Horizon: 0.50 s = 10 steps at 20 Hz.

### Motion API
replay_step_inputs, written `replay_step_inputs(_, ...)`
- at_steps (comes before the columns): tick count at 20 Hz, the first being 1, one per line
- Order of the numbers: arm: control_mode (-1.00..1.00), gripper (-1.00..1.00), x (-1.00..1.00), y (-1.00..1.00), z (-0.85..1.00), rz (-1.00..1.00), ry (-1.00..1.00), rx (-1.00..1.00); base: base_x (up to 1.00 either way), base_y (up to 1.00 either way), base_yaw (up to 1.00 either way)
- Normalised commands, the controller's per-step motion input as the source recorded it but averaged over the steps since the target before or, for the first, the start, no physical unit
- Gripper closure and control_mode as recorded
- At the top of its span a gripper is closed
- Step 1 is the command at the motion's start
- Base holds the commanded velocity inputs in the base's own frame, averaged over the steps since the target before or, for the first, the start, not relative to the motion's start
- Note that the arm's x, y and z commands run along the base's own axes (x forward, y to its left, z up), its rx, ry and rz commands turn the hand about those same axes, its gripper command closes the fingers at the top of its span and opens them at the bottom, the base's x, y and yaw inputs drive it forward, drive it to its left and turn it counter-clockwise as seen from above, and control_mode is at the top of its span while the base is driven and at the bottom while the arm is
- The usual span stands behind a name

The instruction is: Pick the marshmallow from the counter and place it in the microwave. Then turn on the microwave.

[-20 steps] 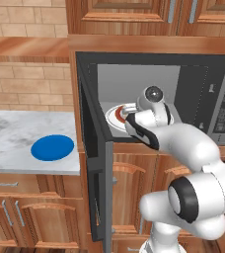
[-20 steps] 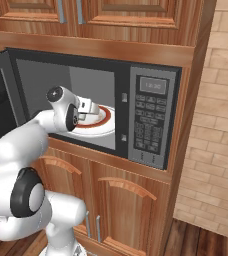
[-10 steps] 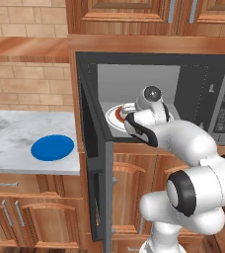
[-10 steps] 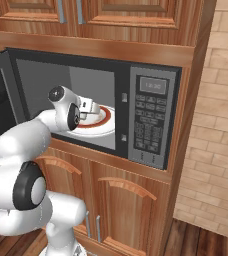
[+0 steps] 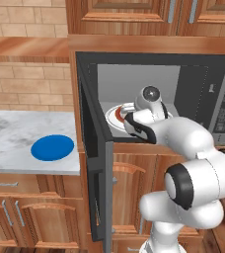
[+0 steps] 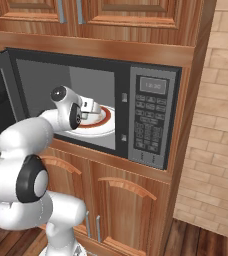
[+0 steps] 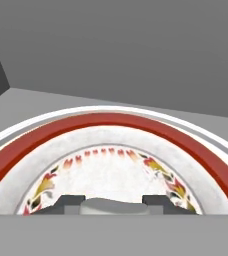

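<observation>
1. You are looking at a kitchen wall with a grey microwave [image 6: 136, 120] built in between wooden cabinets; its door [image 5: 92, 163] is swinging wide open to the left
2. Your white arm [image 5: 183, 143] is reaching from the base into the oven cavity, with the wrist sitting just inside the opening
3. The gripper [image 7: 114, 206] is hovering low over a white plate [image 7: 111, 150] with a red rim and a small flower pattern, which is lying on the oven floor
4. Between the two dark fingertips [image 7: 71, 202] in the hand view, a pale rounded shape is sitting: this is the marshmallow [image 7: 114, 205], and the fingers are closing on it from both sides
5. You cannot tell from these views whether the marshmallow is touching the plate or hanging just above it
6. In the right base view the gripper [image 6: 92, 108] is pointing across the plate [image 6: 103, 122] toward the inner right wall
7. The keypad [image 6: 148, 122] is sitting on the right of the oven front, under a small display, well apart from the hand
8. To the left of the oven, a marble counter [image 5: 16, 148] is carrying a round blue plate [image 5: 52, 147], lying flat near its right end
9. A wooden shelf [image 5: 25, 49] is running along the brick wall above that counter
</observation>
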Motion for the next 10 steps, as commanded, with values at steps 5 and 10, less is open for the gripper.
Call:
replay_step_inputs(5,-1.00,1.00,0.10,0.00,-0.06,0.00,0.00,0.00,0.00,0.00,0.00)
replay_step_inputs(10,-1.00,1.00,0.10,0.00,-0.07,0.00,0.00,0.00,0.00,0.00,0.00)
